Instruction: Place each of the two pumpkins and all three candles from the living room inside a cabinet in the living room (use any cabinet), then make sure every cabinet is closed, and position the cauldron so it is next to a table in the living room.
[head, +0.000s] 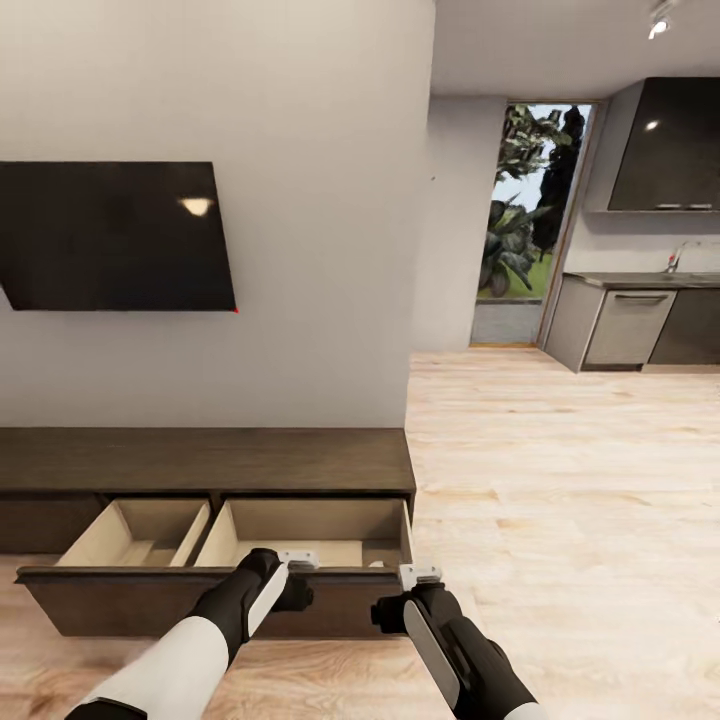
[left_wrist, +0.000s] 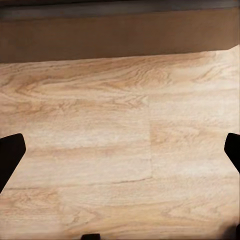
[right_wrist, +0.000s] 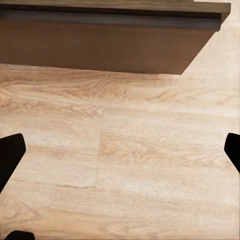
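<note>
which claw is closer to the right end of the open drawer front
Right. The right claw sits at the drawer front's right end; the left claw is over its rim, farther toward the middle.

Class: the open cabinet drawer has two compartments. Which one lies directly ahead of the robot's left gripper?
The wider compartment at the drawer's right end; the left gripper sits at its front edge. The narrower compartment lies further left.

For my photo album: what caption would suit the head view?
Both arms reach toward the pulled-out drawer of the dark cabinet under a wall-mounted TV, kitchen beyond.

black wall tv (head: 115, 238), glass door (head: 530, 215) showing plants, grey kitchen units (head: 640, 325)
</note>
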